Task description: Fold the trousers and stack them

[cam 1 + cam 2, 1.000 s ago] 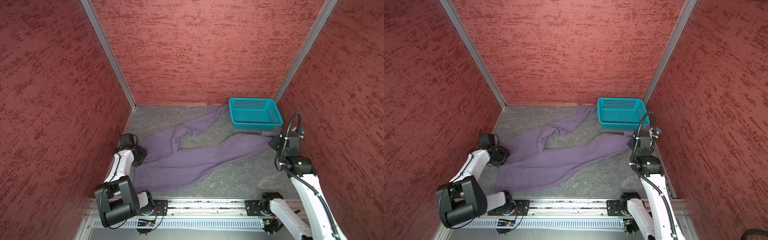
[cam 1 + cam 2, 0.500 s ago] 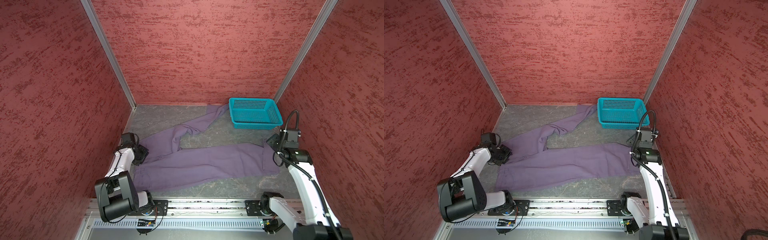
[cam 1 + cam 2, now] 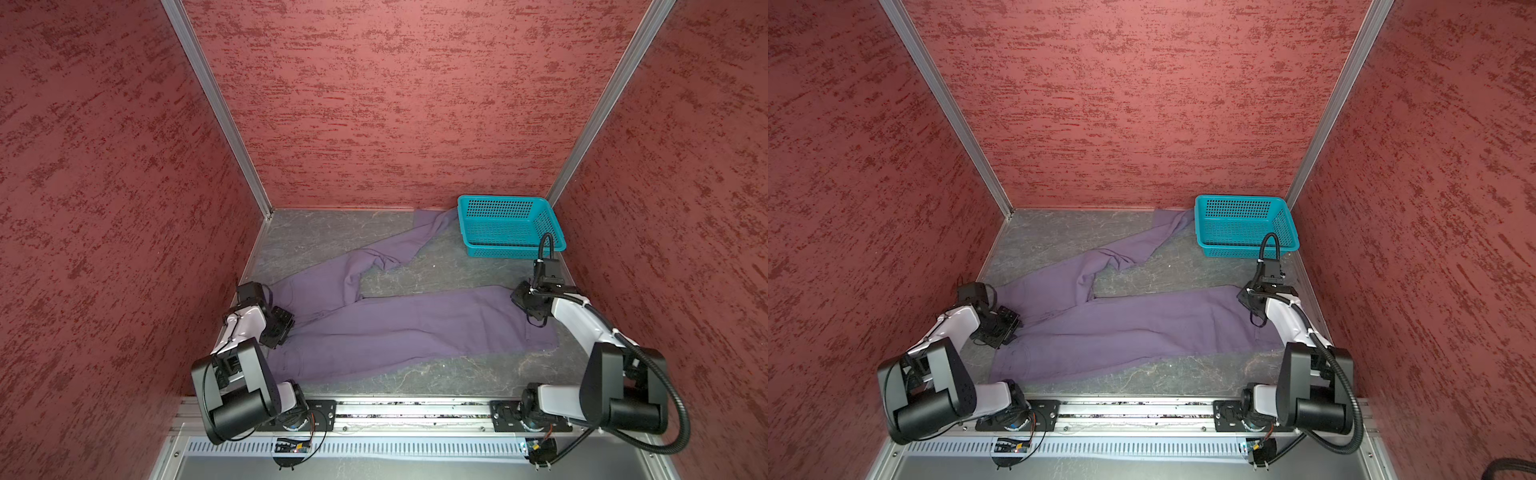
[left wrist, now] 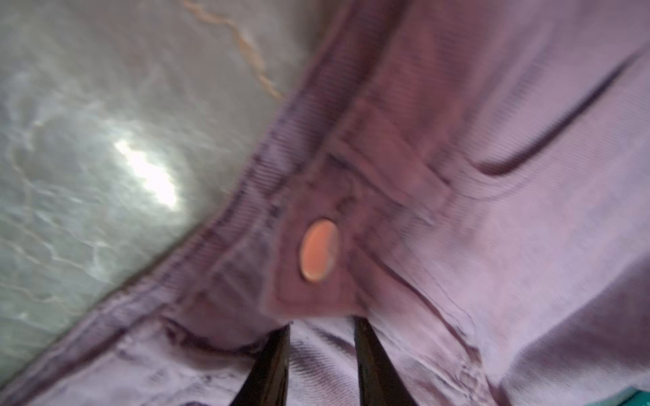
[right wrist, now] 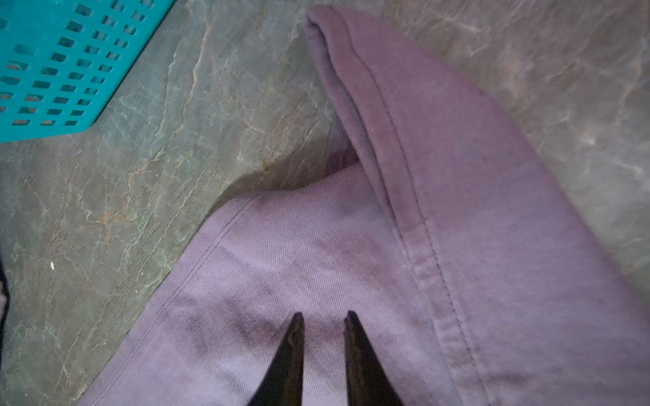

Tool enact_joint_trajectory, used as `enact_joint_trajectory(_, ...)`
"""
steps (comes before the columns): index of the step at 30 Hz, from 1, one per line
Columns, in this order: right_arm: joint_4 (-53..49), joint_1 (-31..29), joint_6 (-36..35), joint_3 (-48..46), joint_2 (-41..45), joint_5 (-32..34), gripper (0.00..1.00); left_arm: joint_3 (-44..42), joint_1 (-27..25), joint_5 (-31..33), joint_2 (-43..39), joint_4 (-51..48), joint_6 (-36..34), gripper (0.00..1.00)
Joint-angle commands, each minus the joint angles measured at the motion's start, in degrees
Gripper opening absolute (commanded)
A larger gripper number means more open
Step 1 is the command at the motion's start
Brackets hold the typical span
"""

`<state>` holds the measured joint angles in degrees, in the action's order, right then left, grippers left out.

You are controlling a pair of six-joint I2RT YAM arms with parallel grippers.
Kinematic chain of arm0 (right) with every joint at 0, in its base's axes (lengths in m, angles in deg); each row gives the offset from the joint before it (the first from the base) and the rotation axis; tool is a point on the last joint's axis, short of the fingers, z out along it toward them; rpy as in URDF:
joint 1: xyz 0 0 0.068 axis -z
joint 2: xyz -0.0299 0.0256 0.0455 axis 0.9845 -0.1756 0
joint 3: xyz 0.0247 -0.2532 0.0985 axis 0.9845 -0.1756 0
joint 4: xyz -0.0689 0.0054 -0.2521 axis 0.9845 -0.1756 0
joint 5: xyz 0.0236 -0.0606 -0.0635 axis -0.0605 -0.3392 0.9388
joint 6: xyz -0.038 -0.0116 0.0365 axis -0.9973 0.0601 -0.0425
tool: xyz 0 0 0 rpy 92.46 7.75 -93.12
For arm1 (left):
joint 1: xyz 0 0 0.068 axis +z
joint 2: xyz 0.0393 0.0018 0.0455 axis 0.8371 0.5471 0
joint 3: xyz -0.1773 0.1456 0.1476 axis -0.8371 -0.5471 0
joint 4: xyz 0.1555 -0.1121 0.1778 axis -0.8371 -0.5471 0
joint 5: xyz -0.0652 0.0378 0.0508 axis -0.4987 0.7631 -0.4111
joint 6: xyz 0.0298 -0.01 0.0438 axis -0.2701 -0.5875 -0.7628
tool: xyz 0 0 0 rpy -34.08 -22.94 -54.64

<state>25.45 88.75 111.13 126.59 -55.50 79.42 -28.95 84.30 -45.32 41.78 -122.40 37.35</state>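
Purple trousers [image 3: 395, 328] lie spread across the grey stone-look desk [image 3: 332, 237] inside a red-walled booth [image 3: 395, 104], w/ both robot arms down on the cloth. The waist sits at the L side of the desk. One leg runs flat across the front toward the R arm. The other angles to the back, its end just beside the teal perforated basket [image 3: 509, 249] in the back R corner. Both top views show the same layout: trousers [image 3: 1121, 324] unfolded, basket [image 3: 1246, 251] w/ nothing visible inside.

L claw [image 3: 289, 323] rests at the waistband. In the L wrist view, which is blurred, the claw [image 4: 322, 321] is narrow, and bunched cloth shows in the gap btw its two dark fingers [image 4: 274, 358]. It is part open over the waistband, right under a flap w/ an orange button [image 4: 319, 249].

R claw [image 3: 519, 298] is over the far end of the front leg, near the hem. In the R wrist view the claw [image 5: 323, 316] has its tips a narrow gap apart above the fabric. The cloth seen btw them lies smooth, w/ no fold pinched. Past the tips, the hem end [image 5: 351, 70] is doubled back over the leg. A corner of the basket [image 5: 52, 70] shows nearby, apart from the cloth.
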Motion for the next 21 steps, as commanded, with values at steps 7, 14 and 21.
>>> enact_joint_trajectory(7, 7.8, 4.8, -1.1, -1.9, -7.6, -2.5, 0.26, -1.2, 4.3, 1.4, 4.8, 3.0, -1.6, 0.27)
enact_joint_trajectory(14, 7.3, 10.1, -3.1, 0.5, -11.7, 0.9, 0.26, -1.9, 6.7, 2.0, 3.1, 3.0, -1.7, 0.25)
enact_joint_trajectory(21, 5.5, 23.2, -5.1, 3.5, -9.9, 2.2, 0.26, -2.5, 8.8, 2.3, 1.2, 2.6, -1.9, 0.25)
